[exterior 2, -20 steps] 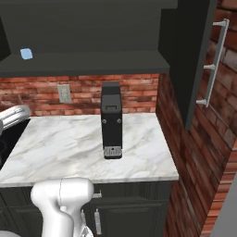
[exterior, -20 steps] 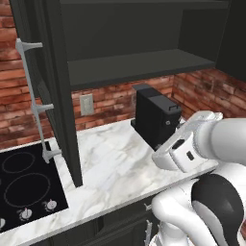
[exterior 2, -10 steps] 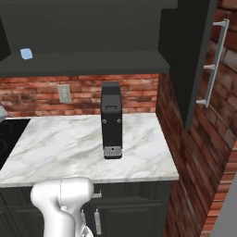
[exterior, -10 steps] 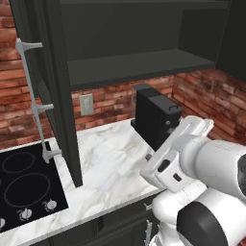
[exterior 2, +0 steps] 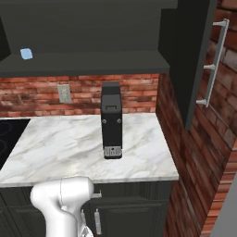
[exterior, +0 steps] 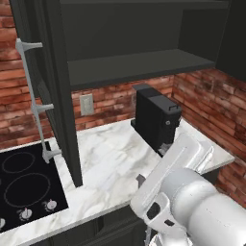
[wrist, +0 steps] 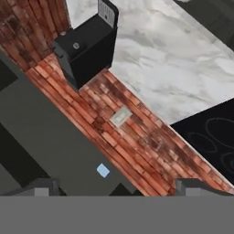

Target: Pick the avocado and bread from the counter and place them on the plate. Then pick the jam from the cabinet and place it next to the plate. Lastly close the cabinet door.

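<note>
The pincer [wrist: 118,188] is wide open and holds nothing, and the cabinet door [exterior: 60,96] hangs open above the counter [exterior: 110,161], looking stiff and heavy, so I would grab its long silver handle [exterior: 33,101].

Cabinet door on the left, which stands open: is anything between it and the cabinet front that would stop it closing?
Nothing visible does. The door hangs open above the counter. The coffee machine stands lower, under the shelf, so it seems clear of the swing.
</note>
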